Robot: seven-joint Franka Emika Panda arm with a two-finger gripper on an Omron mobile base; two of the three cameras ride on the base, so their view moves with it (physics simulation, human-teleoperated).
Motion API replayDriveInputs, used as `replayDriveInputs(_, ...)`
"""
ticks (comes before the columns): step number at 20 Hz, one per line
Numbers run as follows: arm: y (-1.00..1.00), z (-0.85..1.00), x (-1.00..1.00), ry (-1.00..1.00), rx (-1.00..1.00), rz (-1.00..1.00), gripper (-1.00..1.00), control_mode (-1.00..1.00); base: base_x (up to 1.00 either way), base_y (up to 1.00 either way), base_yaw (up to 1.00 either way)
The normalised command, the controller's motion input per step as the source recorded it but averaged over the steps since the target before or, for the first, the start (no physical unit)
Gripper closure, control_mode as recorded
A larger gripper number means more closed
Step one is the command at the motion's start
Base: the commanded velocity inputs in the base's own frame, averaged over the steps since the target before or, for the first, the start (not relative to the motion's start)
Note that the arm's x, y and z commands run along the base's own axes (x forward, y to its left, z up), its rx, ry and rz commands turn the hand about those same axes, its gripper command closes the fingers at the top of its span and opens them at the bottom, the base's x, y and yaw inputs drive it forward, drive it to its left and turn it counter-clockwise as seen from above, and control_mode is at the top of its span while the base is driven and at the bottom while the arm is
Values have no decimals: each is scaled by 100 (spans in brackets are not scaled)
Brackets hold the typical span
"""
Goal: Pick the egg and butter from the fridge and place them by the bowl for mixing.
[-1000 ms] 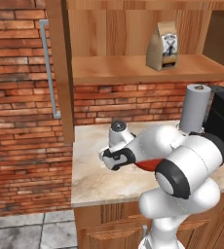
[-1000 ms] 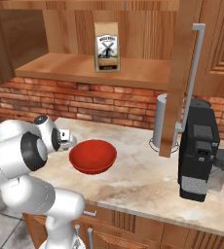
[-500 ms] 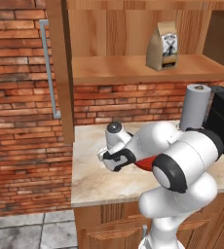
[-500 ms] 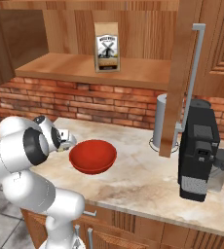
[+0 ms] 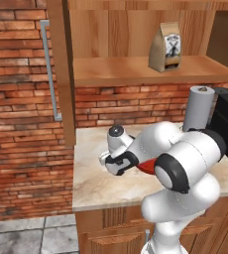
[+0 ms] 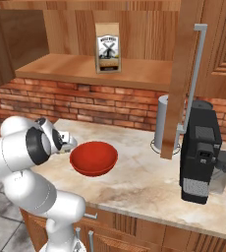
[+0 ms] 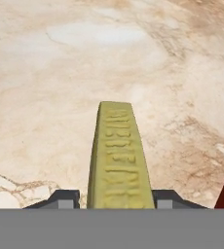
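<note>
We are inspecting the moment at which the butter [image 7: 118, 160] is being set down by the bowl [image 6: 93, 157]. In the hand view the yellow stick is running straight away from the hand [image 7: 115, 197], its long axis in line with the way the hand is pointing, its near end sitting between the two dark fingertips [image 7: 65, 198]. It appears to be lying on, or just above, the pale marbled worktop [image 7: 60, 73]; we cannot tell which from this angle.

The relation that matters: the red rim of the bowl is showing at the lower right corner of the hand view, so the bowl is lying just to the right of the butter and near it, not touching. In the right base view the hand is sitting just to the left of the bowl, low over the worktop; in the left base view it is hanging at the near left of the worktop, with the bowl largely hidden behind the arm.

As to the hand, the fingertips are flanking the stick closely. We cannot tell whether they are pressing on it or standing slightly clear, so we are not reporting a grip or a release.

We are judging the placement as nearly done; a straight pull back along the stick's axis looks safest.
</note>
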Motion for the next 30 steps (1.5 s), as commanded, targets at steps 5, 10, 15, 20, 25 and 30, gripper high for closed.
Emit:
replayDriveInputs(5, -3, -9, 0, 0, 0, 0, -100, -100, 0, 0, 0)
replayDriveInputs(10, -2, 4, 0, 0, 1, 0, -100, -100, 0, 0, 0)
replayDriveInputs(15, -2, 35, 0, 0, 3, 0, -100, -100, 0, 0, 0)
replayDriveInputs(20, -14, 42, -31, 0, 5, 0, -100, -100, 0, 0, 0)
replayDriveInputs(25, -25, 33, -46, -2, 6, 0, -100, -100, 0, 0, 0)
replayDriveInputs(30, -22, 47, -32, 0, 5, 0, -100, -100, 0, 0, 0)
